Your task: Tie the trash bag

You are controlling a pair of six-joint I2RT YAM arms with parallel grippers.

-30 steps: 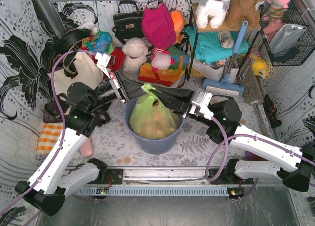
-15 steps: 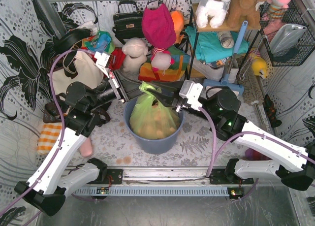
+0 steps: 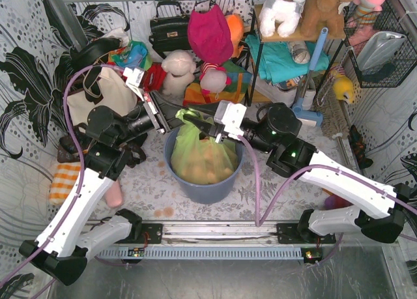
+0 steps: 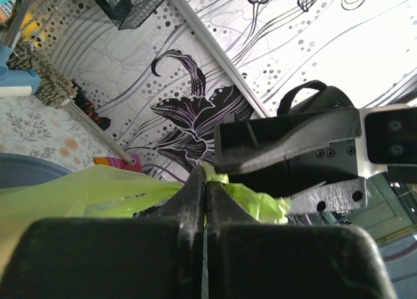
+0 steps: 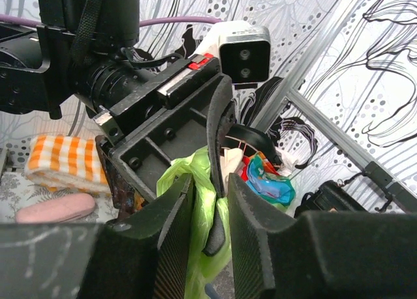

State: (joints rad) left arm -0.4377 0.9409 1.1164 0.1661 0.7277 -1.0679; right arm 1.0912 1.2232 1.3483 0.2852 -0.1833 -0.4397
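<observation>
Found the trash bag seated in the blue-grey round bin at mid-table, with crumpled tan paper showing through the thin green plastic and the gathered top poking up above the rim. Saw the left gripper reaching in from the left at that top. Noted, in the left wrist view, its jaws pressed tight together on a strip of the green film, with plastic spilling out to either side of the pinch. Saw the right gripper opposite, reaching in from the right and lying just beside the left one, over the bin's far edge. Judged its jaws apart in the right wrist view, straddling the bunched neck of the bag; could not tell whether either pad touched the plastic. Noted a cream tote bag behind the left arm, a black handbag further back, and an orange-checked cloth at the table's left edge, well apart from the bin.
</observation>
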